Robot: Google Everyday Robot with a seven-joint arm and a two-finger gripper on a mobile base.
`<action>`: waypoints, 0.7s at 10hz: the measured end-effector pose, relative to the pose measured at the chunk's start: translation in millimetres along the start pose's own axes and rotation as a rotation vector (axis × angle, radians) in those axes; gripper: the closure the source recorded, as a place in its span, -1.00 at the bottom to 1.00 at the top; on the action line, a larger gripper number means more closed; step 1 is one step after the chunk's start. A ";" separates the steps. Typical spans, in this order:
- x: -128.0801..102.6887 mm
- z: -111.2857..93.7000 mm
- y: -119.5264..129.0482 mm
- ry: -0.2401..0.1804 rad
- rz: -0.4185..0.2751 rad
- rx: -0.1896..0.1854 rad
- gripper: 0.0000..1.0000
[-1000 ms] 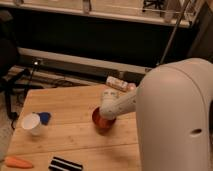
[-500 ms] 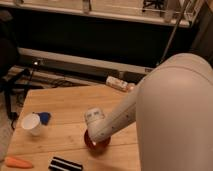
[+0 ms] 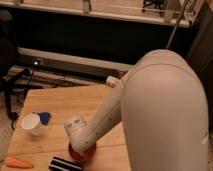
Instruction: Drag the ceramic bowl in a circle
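Arm reaches from the big white shoulder on the right, down and left across the wooden counter (image 3: 75, 107). Gripper (image 3: 82, 146) sits at the near edge of the counter, pointing down into the bowl (image 3: 83, 154); the wrist housing covers it from above, so the fingers themselves are hidden from this view. Fingers are closed; what they touch inside the bowl cannot be seen. Bowl is orange-red and only a sliver of its rim and near side shows, directly below the wrist, close to the front edge of the counter and roughly mid-width. So the bowl lies right under and around the finger position, not beside it. White cup (image 3: 32, 124) stands upright well to the left of the bowl, with a small blue object (image 3: 45, 117) touching or just beside its right side. Carrot (image 3: 18, 162) lies flat at the near-left corner. A black-and-white striped item (image 3: 64, 164) lies at the front edge, just left of the bowl, between carrot and bowl. A light-coloured packet (image 3: 114, 80) sits at the far edge of the counter, partly behind the arm.
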 end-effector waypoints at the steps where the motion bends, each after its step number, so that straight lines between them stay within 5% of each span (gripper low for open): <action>1: -16.1 -3.8 2.9 -0.020 -0.014 -0.003 1.00; 4: -67.6 -14.2 5.7 -0.083 -0.037 -0.015 1.00; 7: -104.9 -7.5 -11.3 -0.098 -0.031 -0.017 1.00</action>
